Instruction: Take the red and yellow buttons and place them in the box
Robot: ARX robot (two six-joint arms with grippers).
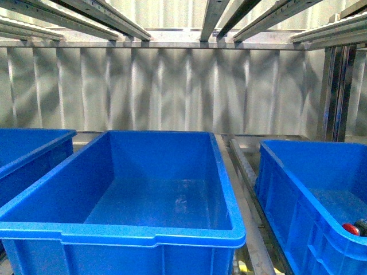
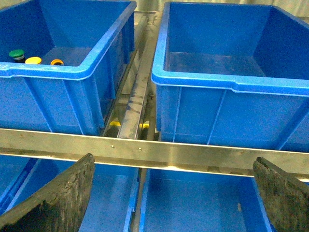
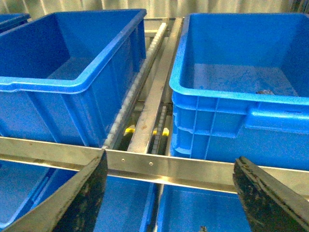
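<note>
The middle crate [image 1: 123,232] is standing in the centre of the front view, deep and blue, and its inside is showing only bare blue plastic; the left crate [image 1: 34,140] and the right crate [image 1: 315,144] are standing beside it, each apart from it by a narrow gap.

A red button [image 1: 351,229] is lying on the floor of the right crate, in its near corner; a dark item is touching it, too small to tell what it is. In the left wrist view a yellow button [image 2: 33,60] is sitting upright and an orange-yellow button [image 2: 57,62] is lying on its side on the floor of the left crate, close behind its near wall; a green button [image 2: 17,54] is standing just beside the yellow one.

The left gripper [image 2: 173,162] is hanging in front of the left and middle crates, on the near side of a metal rail [image 2: 193,153] that is running across under them; its dark fingers [image 2: 63,198] are spread wide and are grasping nothing. The right gripper [image 3: 170,158] is hanging in the same way in front of the middle and right crates; its fingers [image 3: 77,203] are also released, wide apart, with nothing between them. Lower crates [image 2: 203,203], also blue, are showing below the rail.
</note>
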